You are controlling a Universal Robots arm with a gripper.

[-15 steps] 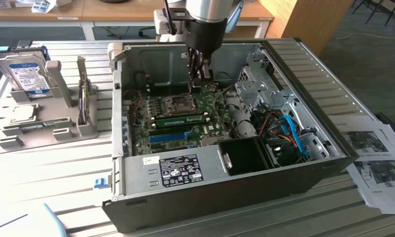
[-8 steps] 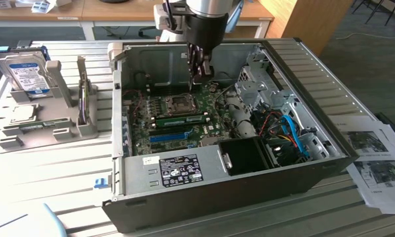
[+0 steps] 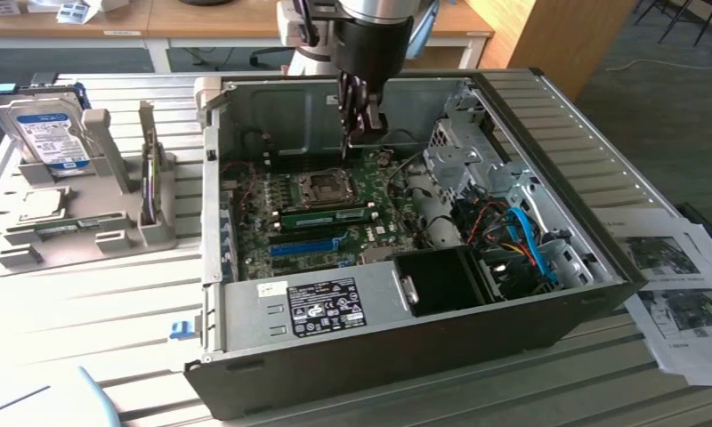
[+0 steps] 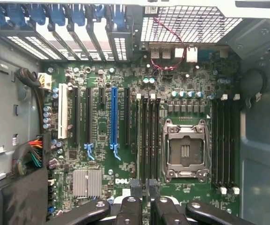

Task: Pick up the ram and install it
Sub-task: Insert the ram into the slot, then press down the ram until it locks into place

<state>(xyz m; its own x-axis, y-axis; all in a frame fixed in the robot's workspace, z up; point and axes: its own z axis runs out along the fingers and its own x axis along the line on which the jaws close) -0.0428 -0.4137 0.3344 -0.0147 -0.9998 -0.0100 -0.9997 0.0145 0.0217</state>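
Note:
The ram point(image 3: 327, 216) is a long green stick standing on edge in a slot on the motherboard, between the CPU socket point(image 3: 328, 185) and the blue expansion slot point(image 3: 306, 246). My gripper point(image 3: 362, 133) hangs inside the open computer case, above the board and just beyond the socket, well clear of the ram. In the wrist view the gripper point(image 4: 144, 186) looks straight down on the row of dark memory slots point(image 4: 149, 140) beside the CPU socket point(image 4: 185, 150). Its two dark fingertips stand apart with nothing between them.
A grey holder point(image 3: 118, 222) at the exterior view's left carries a hard drive point(image 3: 47, 129) and a small square chip point(image 3: 42, 203). Case walls ring the board. Blue cables point(image 3: 529, 240) and a black shroud point(image 3: 445, 280) crowd the near right corner. Printed sheets point(image 3: 676, 267) lie outside.

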